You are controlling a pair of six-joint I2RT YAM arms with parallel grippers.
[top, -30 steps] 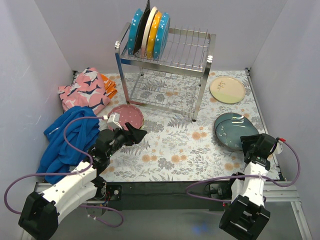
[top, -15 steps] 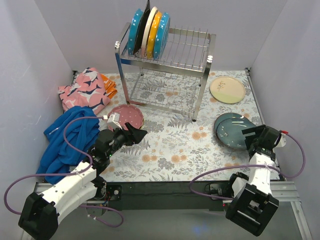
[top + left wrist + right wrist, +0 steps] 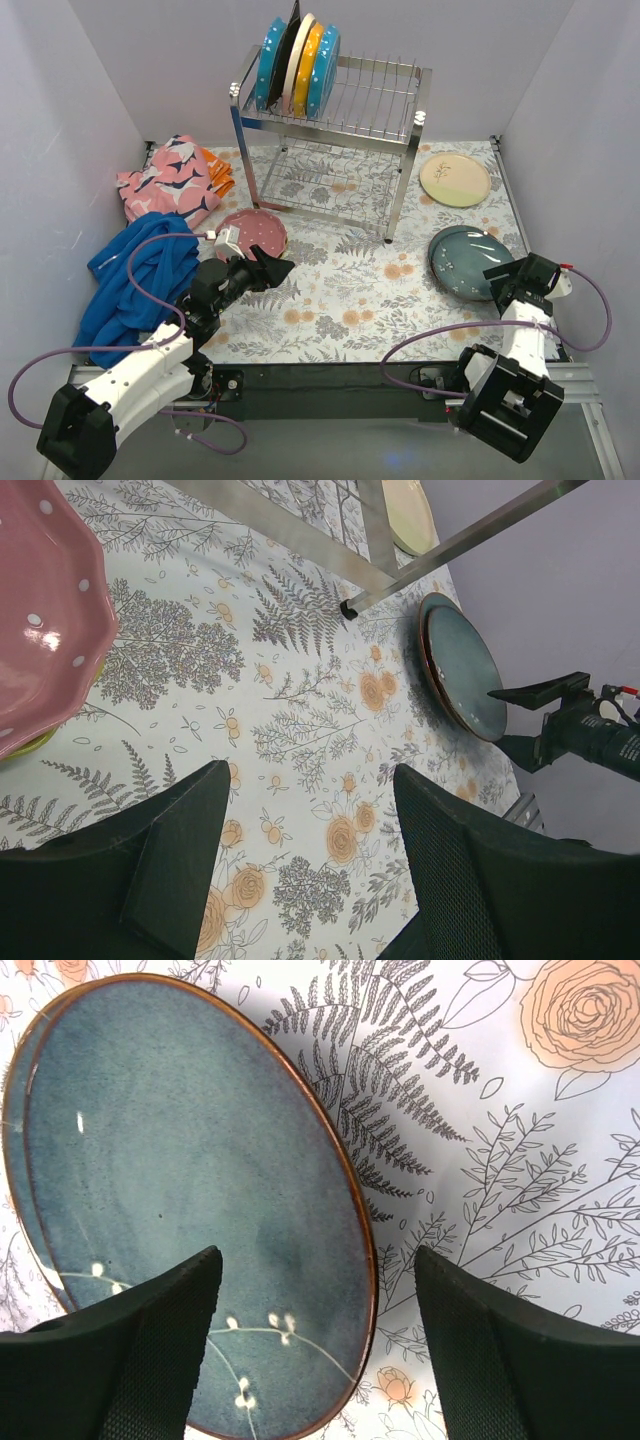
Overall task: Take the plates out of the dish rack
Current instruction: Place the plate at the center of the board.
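Note:
The chrome dish rack (image 3: pixel 335 130) stands at the back with several plates (image 3: pixel 297 66) upright in its top left slots: teal dotted, dark, cream, orange, teal. A pink dotted plate (image 3: pixel 255 233) lies flat left of centre, a cream plate (image 3: pixel 455 180) at the back right, and two stacked blue-grey plates (image 3: pixel 468 260) at the right. My right gripper (image 3: pixel 518 277) is open and empty just above the near edge of the blue-grey stack (image 3: pixel 190 1190). My left gripper (image 3: pixel 272 268) is open and empty over the cloth near the pink plate (image 3: pixel 40 630).
A blue garment (image 3: pixel 140 275) and a pink patterned cloth (image 3: pixel 172 182) lie at the left. White walls close in on three sides. The rack's leg (image 3: pixel 350 608) shows in the left wrist view. A floral tablecloth (image 3: pixel 350 290) covers the table.
My right gripper has moved only slightly at the blue-grey stack, its wrist turned; the top plate now lies settled on the stack. The left arm has not moved.

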